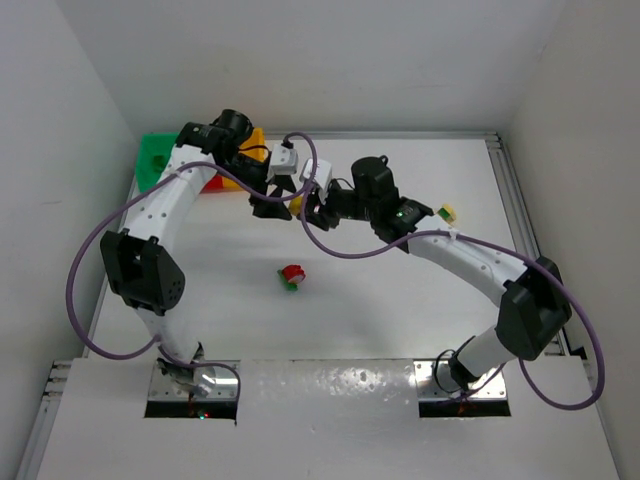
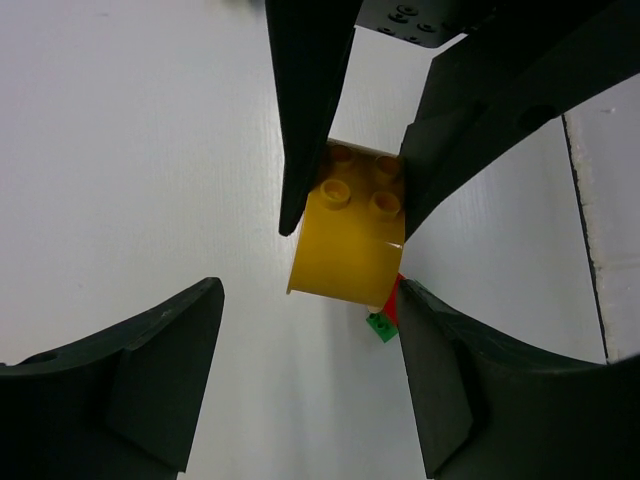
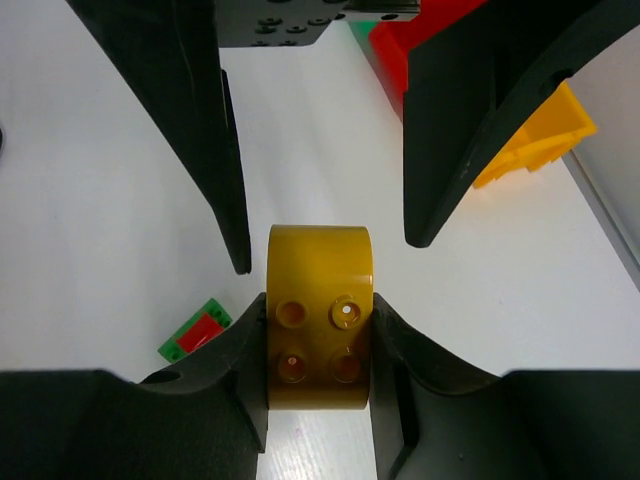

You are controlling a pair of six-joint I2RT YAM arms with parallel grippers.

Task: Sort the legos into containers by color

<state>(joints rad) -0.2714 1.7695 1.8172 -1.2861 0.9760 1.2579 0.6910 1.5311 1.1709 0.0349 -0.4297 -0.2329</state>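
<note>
Right wrist, yellow lego (image 3: pixel 318 262) in right claw (image 3: pixel 320 325)

Bright, even, diffuse light fills all three views and leaves the white table (image 1: pixel 400 300) nearly washed out, with only faint soft shadows beneath the arms (image 1: pixel 170 210) in the overhead view. In the wrist views the dark fingers (image 2: pixel 120 390) at the frame's lower corners read as soft, almost featureless black, while the yellow brick (image 3: pixel 318 290) at centre is sharp, with a mild sheen.
</note>
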